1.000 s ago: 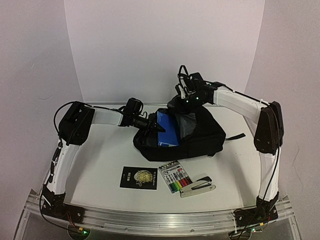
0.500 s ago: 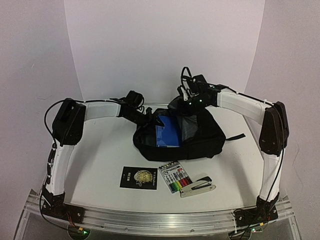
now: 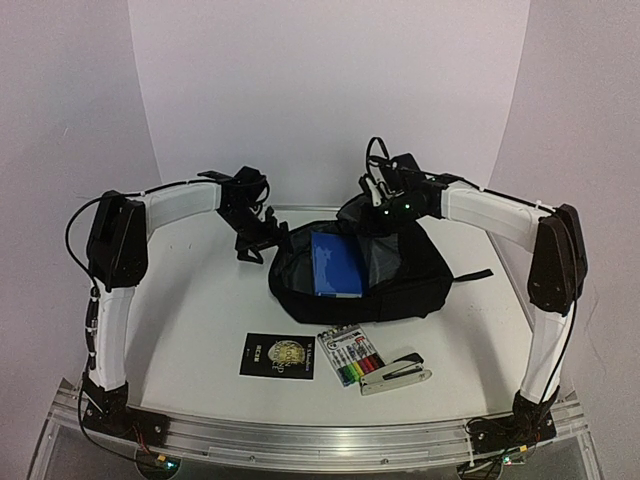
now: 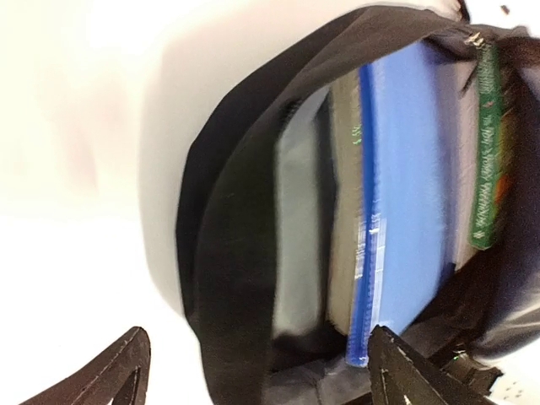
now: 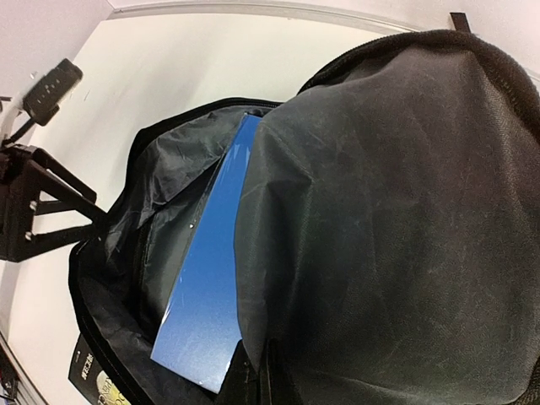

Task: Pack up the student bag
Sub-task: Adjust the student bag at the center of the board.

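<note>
Black soft fabric marks the student bag point(image 3: 400, 285), which lies on the table point(image 3: 200, 320) between the two grippers with its mouth turned toward the left gripper point(image 3: 256, 238). That gripper hangs just outside the opening, apart from the rim. Its fingers point(image 4: 126, 375) are spread wide with nothing between them. The right gripper point(image 3: 385, 195) sits at the far upper edge of the bag, where the flap is raised. It looks as if it is propping the mouth open, but its own camera shows mostly lining, so I cannot tell whether it grips the cloth.

Packing seems to be partway done. A blue book point(image 3: 335, 265) stands inside the bag, in front of the left gripper. Three things wait well behind both grippers, toward the arm bases: a black booklet point(image 3: 278, 356), then a pack of coloured markers point(image 3: 350, 356), then a stapler point(image 3: 396, 372). The next move probably calls for the empty left gripper to swing back, drop onto one of these and close on it, while the mouth stays held open.

The bag is far bigger than its contents and slumps in folds. Its grey lining point(image 5: 380, 219) is creased and slightly shiny, and a dark zipper edge point(image 5: 506, 76) runs round the flap. One strap point(image 3: 470, 273) trails away on the right arm's side. A narrow green strip with pale lettering point(image 4: 485, 160) shows beside the book; I cannot tell what it is.
</note>
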You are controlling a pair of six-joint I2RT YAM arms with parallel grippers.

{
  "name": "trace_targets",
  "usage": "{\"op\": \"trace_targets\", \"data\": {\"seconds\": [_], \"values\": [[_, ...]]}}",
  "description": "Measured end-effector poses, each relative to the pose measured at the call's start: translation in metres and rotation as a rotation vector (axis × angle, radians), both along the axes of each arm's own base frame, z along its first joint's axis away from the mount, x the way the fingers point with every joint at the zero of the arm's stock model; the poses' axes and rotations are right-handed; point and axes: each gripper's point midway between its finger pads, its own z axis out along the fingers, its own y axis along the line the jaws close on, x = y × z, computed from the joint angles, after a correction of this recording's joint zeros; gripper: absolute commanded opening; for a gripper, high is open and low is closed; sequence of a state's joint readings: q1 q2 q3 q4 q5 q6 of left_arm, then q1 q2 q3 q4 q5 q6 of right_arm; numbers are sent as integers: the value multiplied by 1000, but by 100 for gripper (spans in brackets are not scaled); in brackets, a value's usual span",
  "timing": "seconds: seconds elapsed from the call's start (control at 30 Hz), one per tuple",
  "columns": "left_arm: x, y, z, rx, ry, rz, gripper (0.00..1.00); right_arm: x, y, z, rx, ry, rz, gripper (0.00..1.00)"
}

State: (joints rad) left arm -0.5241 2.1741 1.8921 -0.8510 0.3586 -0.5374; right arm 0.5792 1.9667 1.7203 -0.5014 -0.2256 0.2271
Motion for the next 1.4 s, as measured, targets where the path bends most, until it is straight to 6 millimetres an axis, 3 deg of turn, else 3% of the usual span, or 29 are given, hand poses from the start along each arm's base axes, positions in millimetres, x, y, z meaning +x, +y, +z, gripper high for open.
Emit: {"op": "trace_targets", "data": {"seconds": [0.07, 0.23, 0.3, 0.43, 0.6, 0.73, 0.83, 0.9, 1.07, 1.13, 1.2, 1.4], "values": [[-3, 2, -9, 25, 11, -24, 76, 0, 0, 0, -3, -2, 2, 0], [-4, 0, -32, 64, 47, -69, 18, 1, -2, -2, -20, -13, 10, 0], [2, -5, -34, 56, 45, -79, 2, 2, -4, -3, -31, -19, 10, 0], [16, -20, -14, 2, 8, -97, 0, 8, -12, -1, -48, -36, 1, 0], [32, -34, 22, -76, -82, -104, 0, 25, -21, 18, -55, -78, -15, 0], [29, -34, 19, -93, -75, -97, 0, 29, -25, 20, -63, -85, -13, 0], [22, -30, 2, -93, -27, -94, 1, 26, -26, 10, -77, -76, 4, 0], [14, -27, -10, -95, 7, -93, 7, 22, -26, -1, -92, -64, 24, 0], [-8, -20, -18, -102, 69, -106, 51, 11, -31, -28, -139, -27, 66, 5], [-17, -17, -13, -106, 69, -122, 65, 11, -32, -29, -144, -30, 71, 14], [-29, -11, -6, -107, 78, -124, 76, 12, -33, -29, -150, -36, 78, 30], [-59, 6, 25, -122, 46, -150, 87, 15, -41, -30, -156, -29, 70, 75]]}}
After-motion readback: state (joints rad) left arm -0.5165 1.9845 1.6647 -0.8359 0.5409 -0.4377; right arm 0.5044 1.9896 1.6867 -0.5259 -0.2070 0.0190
